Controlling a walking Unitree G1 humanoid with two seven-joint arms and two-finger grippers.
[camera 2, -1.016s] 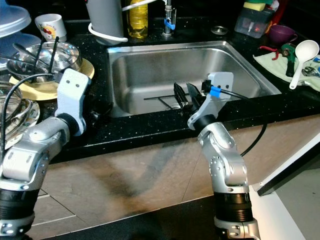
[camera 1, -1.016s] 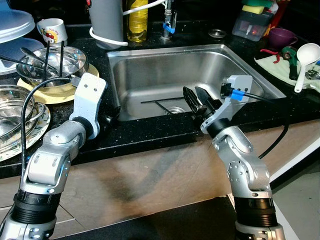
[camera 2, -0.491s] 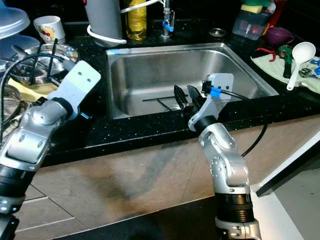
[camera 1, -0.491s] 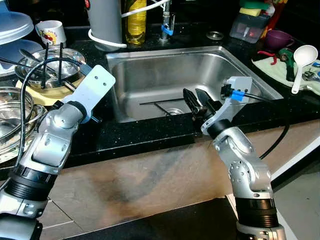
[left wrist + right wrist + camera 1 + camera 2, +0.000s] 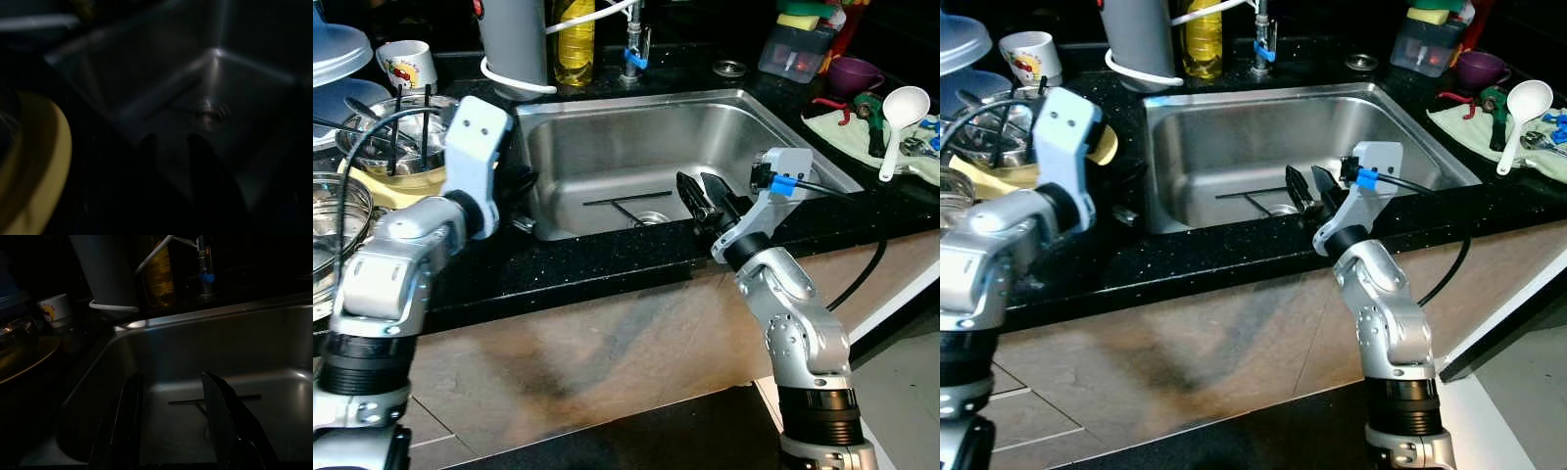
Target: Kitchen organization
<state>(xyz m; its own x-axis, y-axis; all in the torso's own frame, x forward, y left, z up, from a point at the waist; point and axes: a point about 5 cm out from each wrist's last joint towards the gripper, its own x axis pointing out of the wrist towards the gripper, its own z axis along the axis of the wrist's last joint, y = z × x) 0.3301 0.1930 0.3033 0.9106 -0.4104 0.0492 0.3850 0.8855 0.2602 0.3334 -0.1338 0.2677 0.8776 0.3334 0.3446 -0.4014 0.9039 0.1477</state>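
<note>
We saw the right gripper point(image 5: 703, 199) poised over the near edge of the sink point(image 5: 803, 147), its two black fingers point(image 5: 220, 401) spread well apart and holding nothing. In the right wrist view the gap between them framed the basin floor, where thin dark rods point(image 5: 626, 199) lay beside the drain point(image 5: 652, 217).

The left gripper point(image 5: 516, 186) sat at the sink's left rim, above the black counter point(image 5: 597, 264). Its white wrist housing hid most of it from the head camera, and the left wrist view was dark and blurred; two fingertips point(image 5: 149, 147) showed with a narrow gap between them, but we could not tell how far the jaws stood open or whether they held anything.

To the left of the sink we noted a steel bowl point(image 5: 386, 147) with utensils in it, resting on a yellow plate point(image 5: 386, 188), with glass dishes point(image 5: 337, 211) nearer the counter's edge and a printed mug point(image 5: 406, 65) behind. Behind the basin stood a grey jug point(image 5: 514, 44), an oil bottle point(image 5: 572, 39) and the tap point(image 5: 634, 49). On the right lay a white ladle point(image 5: 901, 117) on a cloth point(image 5: 837, 122), near a purple cup point(image 5: 857, 73) and a container point(image 5: 793, 54) topped with a sponge.
</note>
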